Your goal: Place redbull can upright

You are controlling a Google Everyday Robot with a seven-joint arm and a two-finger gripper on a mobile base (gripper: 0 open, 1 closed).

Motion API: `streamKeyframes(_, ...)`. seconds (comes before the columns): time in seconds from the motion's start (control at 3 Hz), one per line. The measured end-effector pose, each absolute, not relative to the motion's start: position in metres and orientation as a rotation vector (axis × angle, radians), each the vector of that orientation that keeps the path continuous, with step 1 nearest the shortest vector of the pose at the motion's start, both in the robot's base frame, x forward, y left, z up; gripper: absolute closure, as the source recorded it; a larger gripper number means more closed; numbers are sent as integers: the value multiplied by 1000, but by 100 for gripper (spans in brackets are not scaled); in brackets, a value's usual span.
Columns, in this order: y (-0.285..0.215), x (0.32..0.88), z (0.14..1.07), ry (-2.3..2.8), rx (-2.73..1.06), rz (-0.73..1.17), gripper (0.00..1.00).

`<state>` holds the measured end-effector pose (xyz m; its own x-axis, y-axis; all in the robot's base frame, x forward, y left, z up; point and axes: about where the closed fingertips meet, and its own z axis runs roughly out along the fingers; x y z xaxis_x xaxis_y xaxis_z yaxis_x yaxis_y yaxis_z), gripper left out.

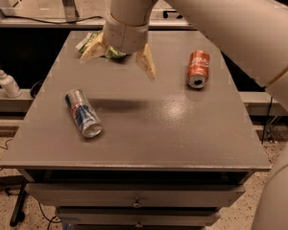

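Observation:
The redbull can [82,112] is slim, silver and blue with red markings. It lies on its side at the left of the grey table [182,133], its silver end facing the front. My gripper [120,61] hangs over the back middle of the table, up and to the right of the can and apart from it. Its two tan fingers [146,63] are spread wide and hold nothing.
An orange-red soda can [198,69] lies on its side at the right of the table. A green and white bag [102,46] sits at the back, partly behind the gripper. A white bottle [7,82] stands on a ledge left of the table. Drawers lie under the table's front edge.

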<state>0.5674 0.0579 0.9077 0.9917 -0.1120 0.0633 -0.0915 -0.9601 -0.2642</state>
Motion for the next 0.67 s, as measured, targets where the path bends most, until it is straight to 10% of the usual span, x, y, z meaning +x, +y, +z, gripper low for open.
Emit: streamKeyframes(0.67,74,559,895,-121,-2956,-209,0)
